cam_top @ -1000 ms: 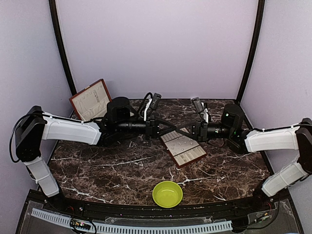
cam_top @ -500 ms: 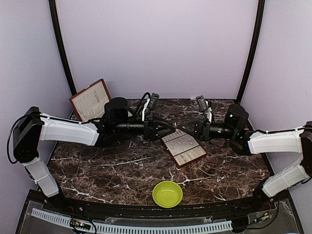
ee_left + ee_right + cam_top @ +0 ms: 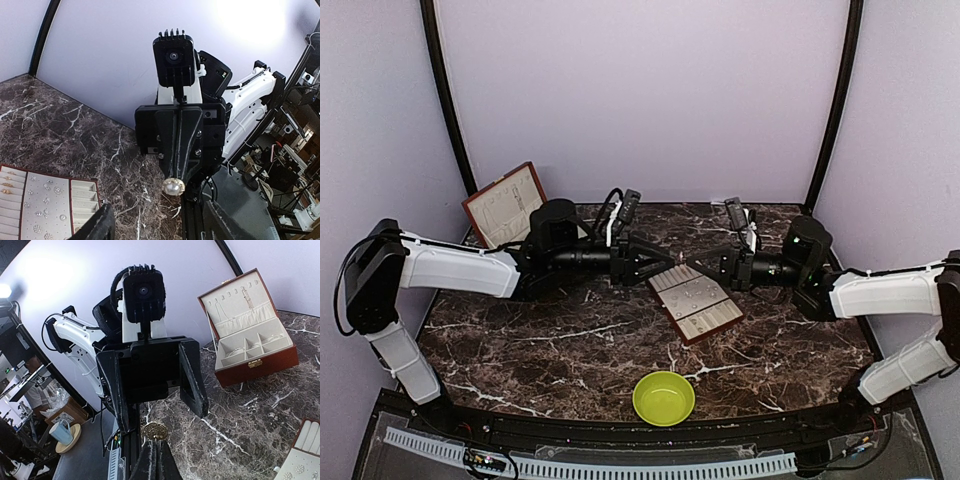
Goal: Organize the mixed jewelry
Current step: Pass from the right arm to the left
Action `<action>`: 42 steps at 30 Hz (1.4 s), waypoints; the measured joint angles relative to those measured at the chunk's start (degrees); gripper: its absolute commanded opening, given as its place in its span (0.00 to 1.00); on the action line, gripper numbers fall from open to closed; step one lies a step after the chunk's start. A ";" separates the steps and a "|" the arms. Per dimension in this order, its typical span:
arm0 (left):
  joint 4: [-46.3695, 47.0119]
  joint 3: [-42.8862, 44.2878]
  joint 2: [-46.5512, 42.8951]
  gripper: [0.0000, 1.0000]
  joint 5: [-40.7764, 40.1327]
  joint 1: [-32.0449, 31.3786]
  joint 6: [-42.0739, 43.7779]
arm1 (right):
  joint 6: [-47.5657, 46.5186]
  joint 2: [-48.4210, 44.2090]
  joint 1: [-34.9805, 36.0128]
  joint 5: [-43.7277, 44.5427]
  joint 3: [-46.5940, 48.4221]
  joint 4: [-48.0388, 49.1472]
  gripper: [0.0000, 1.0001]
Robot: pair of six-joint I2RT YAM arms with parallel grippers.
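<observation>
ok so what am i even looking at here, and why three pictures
Two robot arms bolted to a marble table. The top view looks down from above and behind them; the other two come from a camera on each wrist, so each shows the opposite arm head-on. On the table: a padded tray, a green bowl, and an open red-brown box at the back left. The right gripper is shut on a small round stud; the left gripper is open, holding nothing.

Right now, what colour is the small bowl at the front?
The bowl is lime green, clearest from the top view.
</observation>
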 measured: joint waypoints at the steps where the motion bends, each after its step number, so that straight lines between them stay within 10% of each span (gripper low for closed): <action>1: -0.02 0.00 0.00 0.61 0.09 0.00 0.11 | 0.00 0.00 0.00 -0.07 0.00 0.00 0.00; 42: -0.22 3.63 2.75 0.31 3.17 -0.98 -1.01 | -0.46 1.77 0.11 -2.97 0.87 -0.72 0.00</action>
